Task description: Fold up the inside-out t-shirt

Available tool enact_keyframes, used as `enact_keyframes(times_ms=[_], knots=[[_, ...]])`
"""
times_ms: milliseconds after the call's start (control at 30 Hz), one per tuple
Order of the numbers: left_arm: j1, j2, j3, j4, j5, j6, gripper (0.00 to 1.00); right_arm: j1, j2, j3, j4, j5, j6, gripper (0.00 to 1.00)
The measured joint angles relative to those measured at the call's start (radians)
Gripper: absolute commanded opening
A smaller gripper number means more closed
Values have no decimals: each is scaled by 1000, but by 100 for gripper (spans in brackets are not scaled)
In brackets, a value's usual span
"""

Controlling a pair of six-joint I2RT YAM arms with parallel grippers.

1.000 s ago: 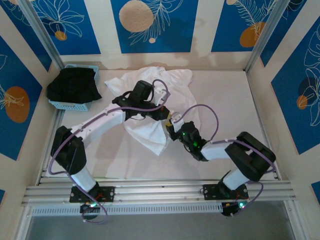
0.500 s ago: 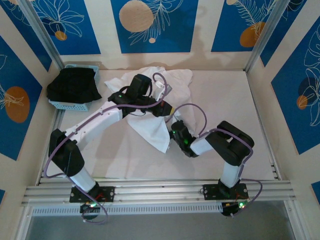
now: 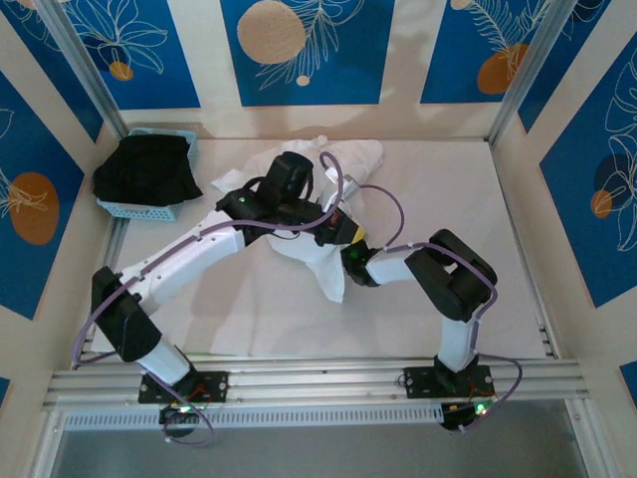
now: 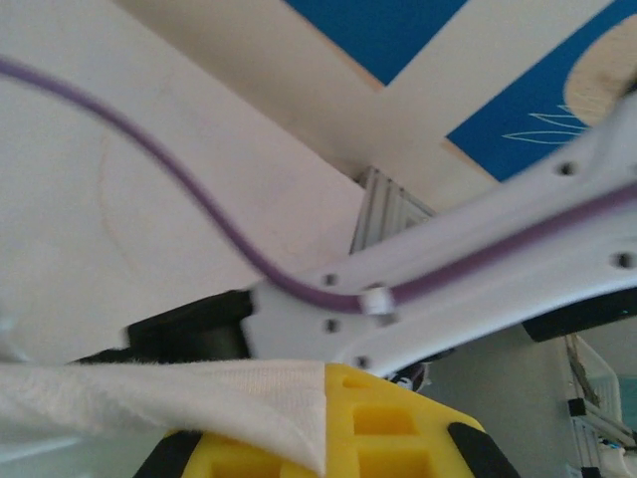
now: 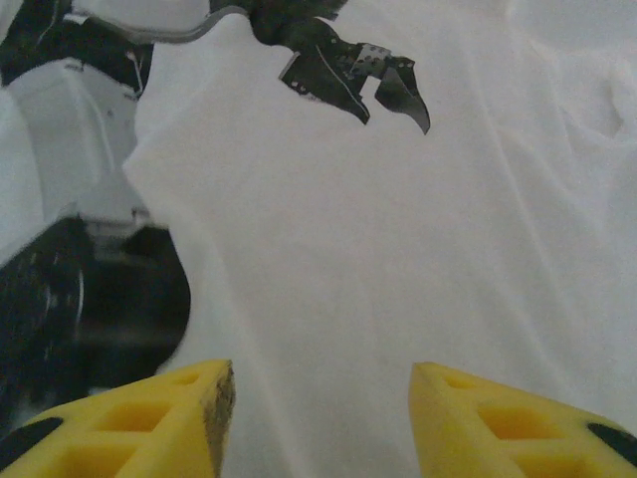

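My left pincer (image 4: 343, 423) is clamped tight on a fold of the shirt (image 3: 318, 267). In the left wrist view the white cloth drapes over the yellow fingers (image 4: 388, 428) and runs off to the left. My right pincer (image 5: 318, 418) stands about half open with nothing in it. Its two yellow fingers (image 5: 149, 418) are apart, and the shirt's white cloth lies spread beyond the gap.

From above, the shirt sits crumpled at the middle of the table (image 3: 478, 229), toward the far edge. One pointed flap reaches toward the near side. Both my pincers meet over that flap, the left one just beyond the right.

At the far left corner stands a light-blue basket (image 3: 149, 209). A black garment (image 3: 144, 169) is heaped in it, bulging above the rim and spilling a little over its left edge. The basket is close beside the shirt.
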State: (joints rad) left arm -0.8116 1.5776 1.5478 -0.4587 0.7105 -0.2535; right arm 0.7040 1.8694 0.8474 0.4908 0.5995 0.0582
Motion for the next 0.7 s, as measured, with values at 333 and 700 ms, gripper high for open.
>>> enact_keyframes(times_ms=[333,700], knots=[[-51,-6,132,-26,22,0,0,-4,33,145,-258,0,127,73],[-53,60,387,-52,47,-24,0,-29,189,430,-573,-8,258,84]])
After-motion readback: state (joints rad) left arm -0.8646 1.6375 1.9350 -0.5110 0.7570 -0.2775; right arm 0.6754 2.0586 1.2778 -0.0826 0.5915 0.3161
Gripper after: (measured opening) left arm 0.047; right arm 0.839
